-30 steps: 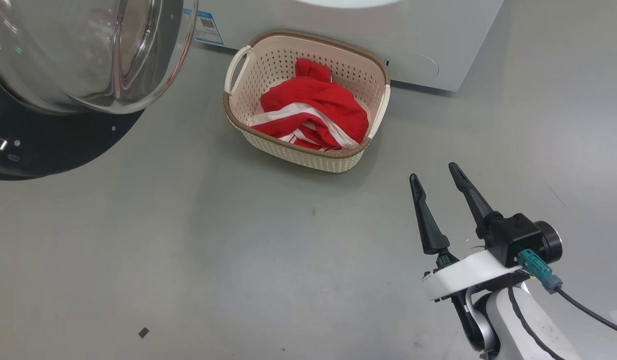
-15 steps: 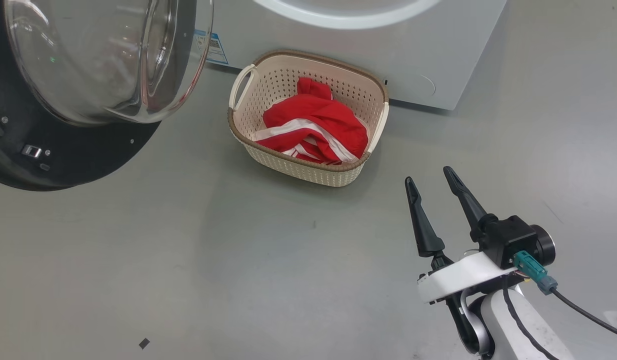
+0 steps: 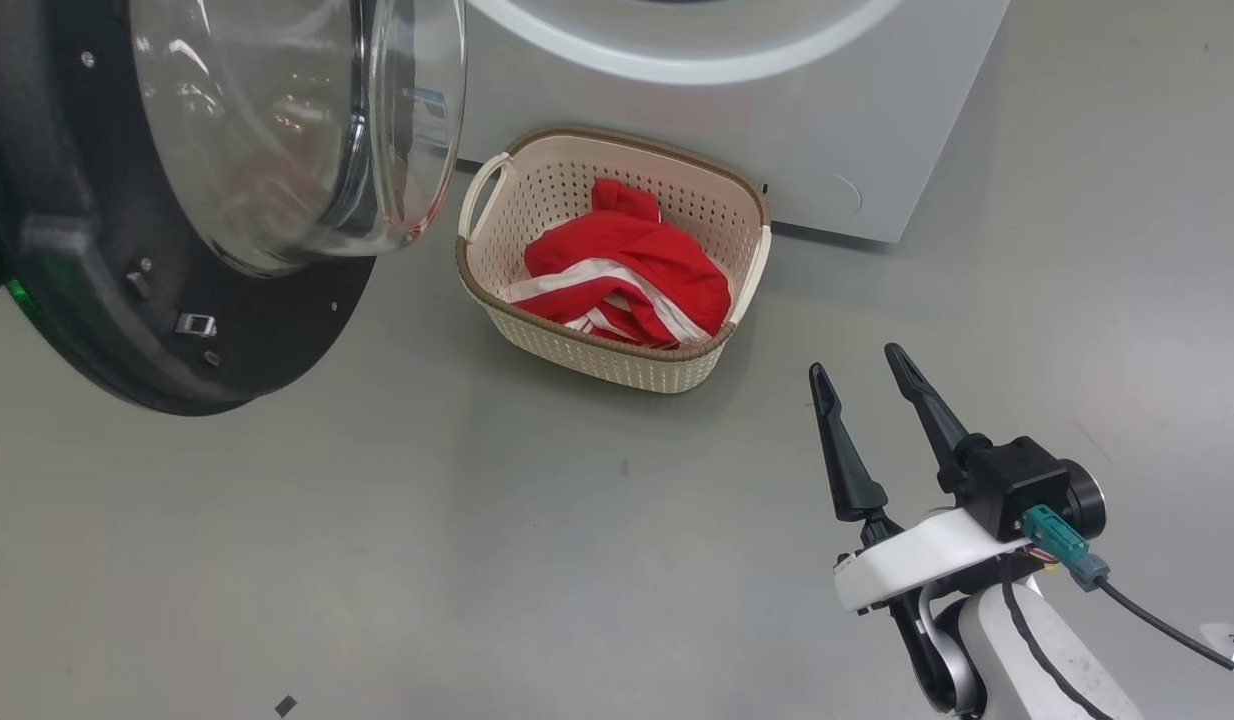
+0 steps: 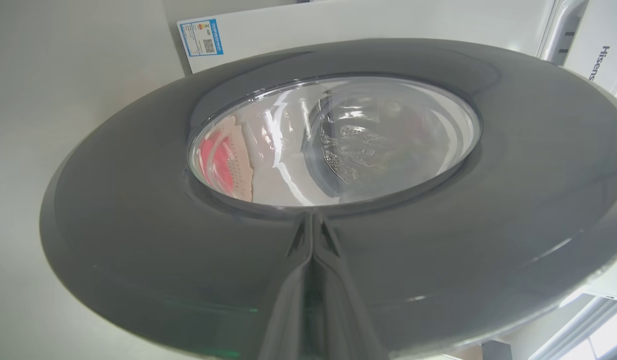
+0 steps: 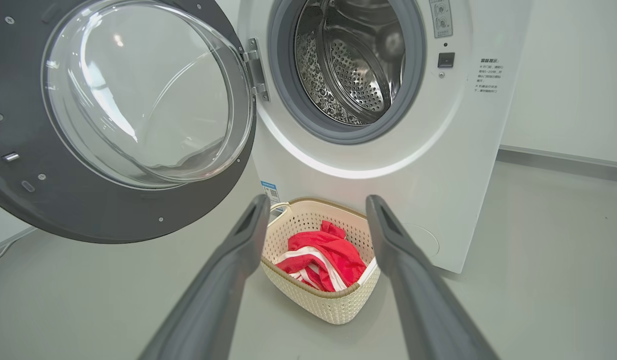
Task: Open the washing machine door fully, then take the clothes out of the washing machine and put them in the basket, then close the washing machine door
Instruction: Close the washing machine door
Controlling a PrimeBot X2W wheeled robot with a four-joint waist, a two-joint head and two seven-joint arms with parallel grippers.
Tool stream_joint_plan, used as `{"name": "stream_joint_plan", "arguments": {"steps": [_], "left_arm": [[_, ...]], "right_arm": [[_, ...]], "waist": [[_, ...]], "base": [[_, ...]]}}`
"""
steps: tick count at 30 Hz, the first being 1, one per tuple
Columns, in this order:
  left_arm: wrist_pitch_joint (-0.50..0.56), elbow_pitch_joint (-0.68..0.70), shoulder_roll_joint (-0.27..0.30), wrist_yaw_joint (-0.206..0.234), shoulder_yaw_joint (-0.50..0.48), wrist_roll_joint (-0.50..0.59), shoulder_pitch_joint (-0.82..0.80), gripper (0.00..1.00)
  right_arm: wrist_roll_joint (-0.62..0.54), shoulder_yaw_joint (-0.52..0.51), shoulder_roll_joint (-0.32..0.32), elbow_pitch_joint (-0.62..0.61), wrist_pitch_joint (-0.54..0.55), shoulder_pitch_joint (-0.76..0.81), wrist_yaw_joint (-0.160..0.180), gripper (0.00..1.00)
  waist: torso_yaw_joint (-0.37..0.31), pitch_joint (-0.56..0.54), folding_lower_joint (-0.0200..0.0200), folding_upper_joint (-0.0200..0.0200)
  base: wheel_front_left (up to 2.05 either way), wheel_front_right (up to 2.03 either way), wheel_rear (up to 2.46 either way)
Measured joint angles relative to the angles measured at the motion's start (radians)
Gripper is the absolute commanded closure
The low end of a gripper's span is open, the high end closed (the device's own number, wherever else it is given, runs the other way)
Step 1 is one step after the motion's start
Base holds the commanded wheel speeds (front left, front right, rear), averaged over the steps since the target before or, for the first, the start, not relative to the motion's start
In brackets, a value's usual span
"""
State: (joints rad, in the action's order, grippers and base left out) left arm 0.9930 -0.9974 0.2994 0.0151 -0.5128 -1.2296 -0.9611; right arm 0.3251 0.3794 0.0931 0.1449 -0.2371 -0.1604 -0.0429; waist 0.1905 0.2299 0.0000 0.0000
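Note:
The washing machine door [image 3: 107, 330] hangs open at the left, its black rim and glass bowl facing the floor side. In the left wrist view my left gripper [image 4: 312, 220] is shut, tips together against the door's [image 4: 138, 240] glossy outer rim just below the glass. The washing machine [image 5: 413, 165] stands behind, and what I see of its steel drum [image 5: 358, 65] holds no clothes. The cream basket [image 3: 597, 365] sits on the floor before it, holding the red, white-striped clothes [image 3: 627, 270]. My right gripper [image 3: 854, 360] hovers open and empty to the basket's right, nearer me.
Grey floor spreads around the basket, with a small dark scrap [image 3: 288, 705] near the bottom edge. A blue label sticker [image 5: 270, 192] marks the washer's lower front. Another white appliance [image 4: 601, 55] stands beside the washer. A wall and baseboard [image 5: 563, 157] run at the right.
The head camera has tilted up, shifting the whole picture. Beyond that, the door has swung rightward toward the washer, its glass edge now close beside the basket's left handle. The right gripper has kept its pose.

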Motion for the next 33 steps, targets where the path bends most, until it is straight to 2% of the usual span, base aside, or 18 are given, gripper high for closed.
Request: {"name": "stream_joint_plan", "arguments": {"steps": [10, 14, 23, 33], "left_arm": [[0.129, 0.008, -0.046, -0.068, 0.016, -0.043, 0.061, 1.0], [0.16, 0.018, -0.091, -0.091, 0.024, -0.049, 0.081, 1.0], [0.19, 0.058, -0.16, -0.113, 0.039, -0.056, 0.138, 1.0], [0.17, 0.111, -0.191, -0.125, 0.036, -0.057, 0.205, 1.0]], "right_arm": [[0.01, -0.004, -0.007, 0.014, -0.006, 0.016, 0.0, 0.0], [0.011, -0.004, -0.009, 0.02, -0.006, 0.035, 0.0, 0.0], [0.011, 0.009, -0.014, 0.021, -0.006, 0.046, 0.0, 0.0], [0.021, 0.024, -0.019, 0.023, -0.006, 0.054, -0.001, 0.0]], "waist": [[-0.002, -0.052, 0.0, 0.0], [0.001, -0.071, 0.0, 0.0], [0.012, -0.107, 0.0, 0.0], [0.004, -0.128, 0.0, 0.0]], "base": [[0.0, 0.0, 0.0], [0.0, 0.0, 0.0], [0.0, 0.0, 0.0], [0.0, 0.0, 0.0]]}}
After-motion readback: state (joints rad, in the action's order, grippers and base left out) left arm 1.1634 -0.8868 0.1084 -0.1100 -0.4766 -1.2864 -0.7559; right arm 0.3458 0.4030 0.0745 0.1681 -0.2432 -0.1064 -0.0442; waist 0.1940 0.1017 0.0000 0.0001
